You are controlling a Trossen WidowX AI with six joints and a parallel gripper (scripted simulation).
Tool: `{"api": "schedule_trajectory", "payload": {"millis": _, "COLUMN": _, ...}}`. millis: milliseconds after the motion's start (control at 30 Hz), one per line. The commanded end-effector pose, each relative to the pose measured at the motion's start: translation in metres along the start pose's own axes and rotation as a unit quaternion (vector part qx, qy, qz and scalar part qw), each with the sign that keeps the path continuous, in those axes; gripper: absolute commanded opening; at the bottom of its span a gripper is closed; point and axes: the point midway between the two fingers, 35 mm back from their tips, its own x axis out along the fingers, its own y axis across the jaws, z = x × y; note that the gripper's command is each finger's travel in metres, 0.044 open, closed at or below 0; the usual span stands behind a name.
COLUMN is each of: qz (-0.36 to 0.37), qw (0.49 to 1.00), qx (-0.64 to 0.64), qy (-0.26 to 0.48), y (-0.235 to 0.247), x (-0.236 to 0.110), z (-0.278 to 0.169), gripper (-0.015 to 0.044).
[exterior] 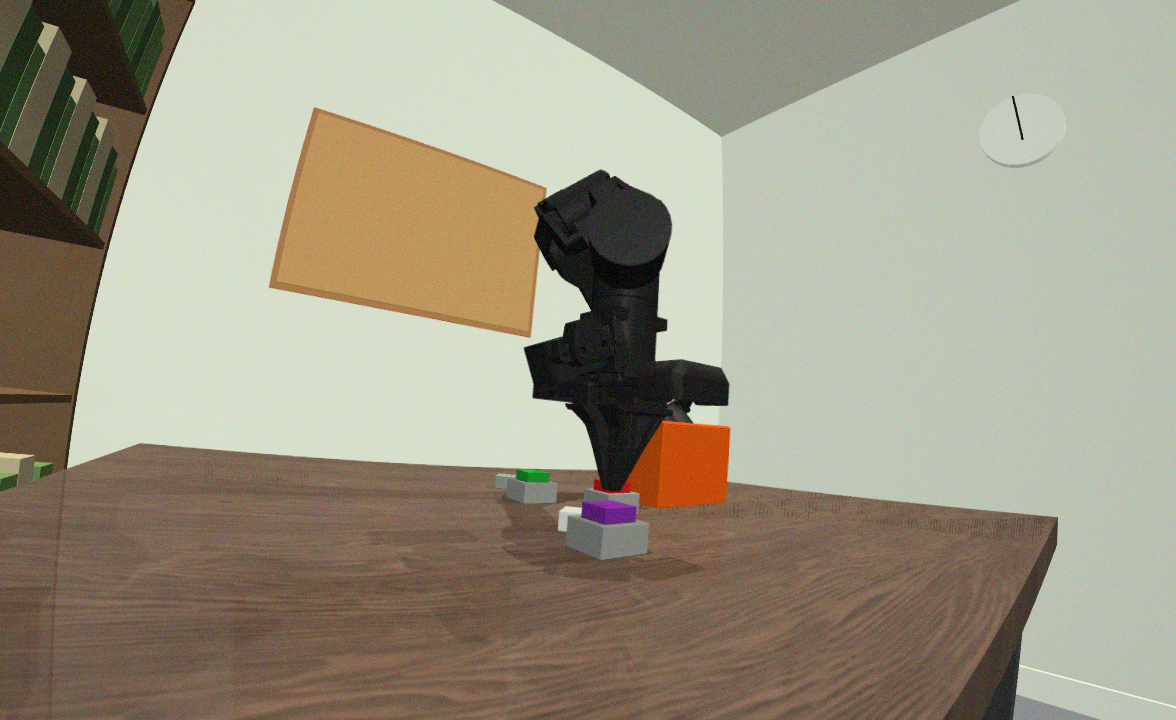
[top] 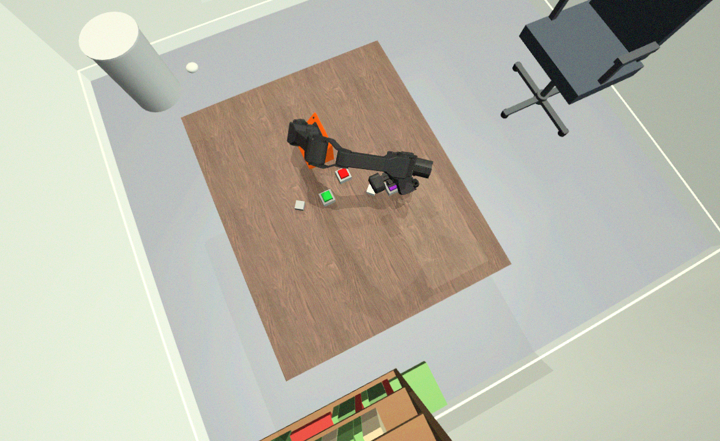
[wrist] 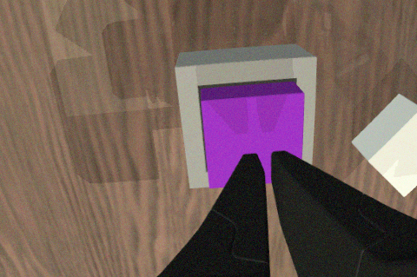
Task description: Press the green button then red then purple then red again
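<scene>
The purple button (top: 391, 187) (exterior: 608, 511) (wrist: 252, 121) sits raised in its grey housing on the wooden table (top: 318, 285). My gripper (exterior: 611, 484) (wrist: 263, 166) is shut and empty. It points straight down, with its tips just above the button's near edge. The red button (top: 343, 173) lies between the purple button and the arm's base, and my fingers mostly hide it in the exterior view. The green button (top: 326, 195) (exterior: 532, 475) lies further left.
A white block (top: 371, 188) (exterior: 568, 513) (wrist: 389, 144) lies close beside the purple button's housing. A second pale block (top: 299, 204) lies left of the green button. The arm's orange base (top: 318, 128) (exterior: 686, 465) stands behind the buttons.
</scene>
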Motion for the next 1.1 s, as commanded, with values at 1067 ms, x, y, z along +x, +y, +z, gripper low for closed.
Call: {"api": "schedule_trajectory", "payload": {"millis": 1067, "qz": 0.001, "qw": 1.000, "qx": -0.001, "qy": 0.003, "y": -0.143, "x": -0.073, "z": -0.124, "gripper": 0.0020}}
